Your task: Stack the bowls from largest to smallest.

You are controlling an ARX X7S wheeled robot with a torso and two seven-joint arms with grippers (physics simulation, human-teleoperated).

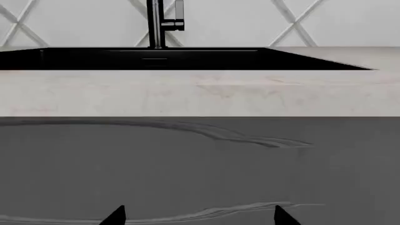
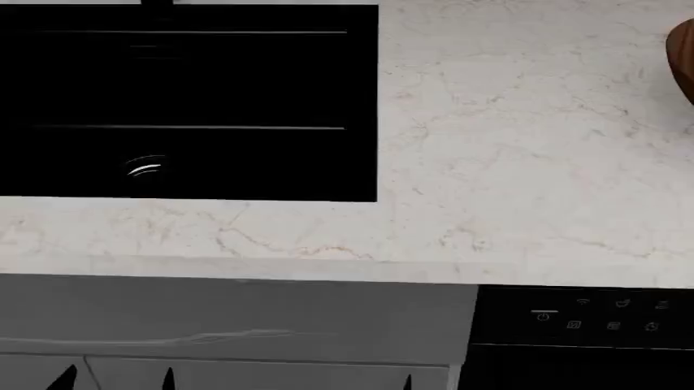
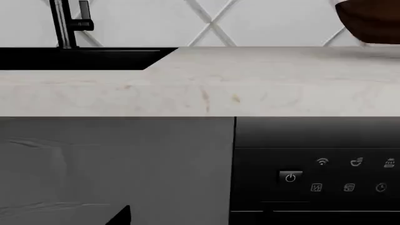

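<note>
A dark-brown wooden bowl shows only its edge at two o'clock on the marble countertop, with the black sink at ten o'clock. Left gripper tips stand apart, holding nothing. The right gripper's spread cannot be told.

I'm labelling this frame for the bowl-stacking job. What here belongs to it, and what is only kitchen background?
For the job:
- dark-brown bowl, only an edge in view at the countertop's right
- left gripper, low before the cabinet
- right gripper, likewise

Background:
- black sink
- black faucet
- marble countertop
- dishwasher control panel

Sink left, bowl far right
</note>
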